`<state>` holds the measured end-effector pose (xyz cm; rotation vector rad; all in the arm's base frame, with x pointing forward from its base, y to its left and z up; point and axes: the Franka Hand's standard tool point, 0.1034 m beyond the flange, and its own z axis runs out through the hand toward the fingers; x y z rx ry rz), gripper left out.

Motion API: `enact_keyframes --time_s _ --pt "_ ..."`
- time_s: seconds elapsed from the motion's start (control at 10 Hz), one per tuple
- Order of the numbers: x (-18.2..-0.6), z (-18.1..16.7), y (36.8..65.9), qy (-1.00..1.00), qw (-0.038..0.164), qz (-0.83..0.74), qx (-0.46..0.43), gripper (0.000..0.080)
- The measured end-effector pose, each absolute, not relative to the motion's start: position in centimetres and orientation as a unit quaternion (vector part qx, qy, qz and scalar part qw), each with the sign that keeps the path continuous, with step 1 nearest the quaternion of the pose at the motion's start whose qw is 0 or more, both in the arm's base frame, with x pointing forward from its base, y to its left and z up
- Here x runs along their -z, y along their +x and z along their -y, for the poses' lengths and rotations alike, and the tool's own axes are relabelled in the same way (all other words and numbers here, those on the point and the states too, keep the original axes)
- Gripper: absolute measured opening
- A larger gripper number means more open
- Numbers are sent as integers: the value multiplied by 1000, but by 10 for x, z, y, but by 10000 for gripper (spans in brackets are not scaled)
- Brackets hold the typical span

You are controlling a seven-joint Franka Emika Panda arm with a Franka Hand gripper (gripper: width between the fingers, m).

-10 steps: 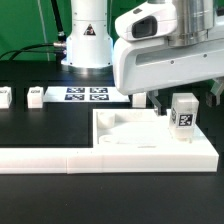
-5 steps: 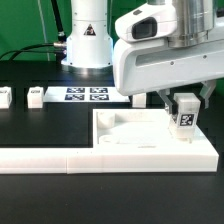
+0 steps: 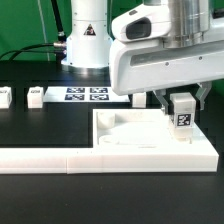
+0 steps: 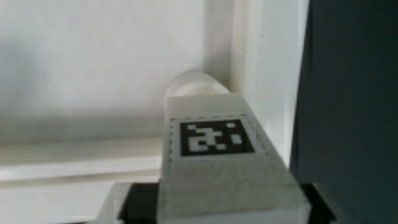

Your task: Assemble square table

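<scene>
No legible text; tags on leg [image 3: 183, 113], marker board [image 3: 86, 95] (patterns only).

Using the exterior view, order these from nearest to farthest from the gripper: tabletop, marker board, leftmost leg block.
1. Tabletop, directly below the gripper.
2. Marker board, toward the exterior view's left.
3. Leftmost leg block, at that view's left edge.

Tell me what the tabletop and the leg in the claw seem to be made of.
The tabletop looks like rigid white plastic, matte: uniform colour, moulded raised rim, soft rounded inner corner. The leg seems the same matte white plastic, with a black-and-white tag, probably printed paper, on its face.
</scene>
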<state>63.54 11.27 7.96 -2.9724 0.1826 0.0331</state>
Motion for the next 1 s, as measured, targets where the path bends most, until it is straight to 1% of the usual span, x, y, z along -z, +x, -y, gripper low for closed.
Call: enact_keyframes --time_s 0.2,0.6,0.9,1.0 --pt "-80 -112 633 -983 80 -167 -4 297" --pt "-79 -114 632 -921 77 -382 -24 297" --pt "-77 -120 630 -857 73 -510 -37 297" --pt "-77 -120 630 -839 75 -538 -41 297"
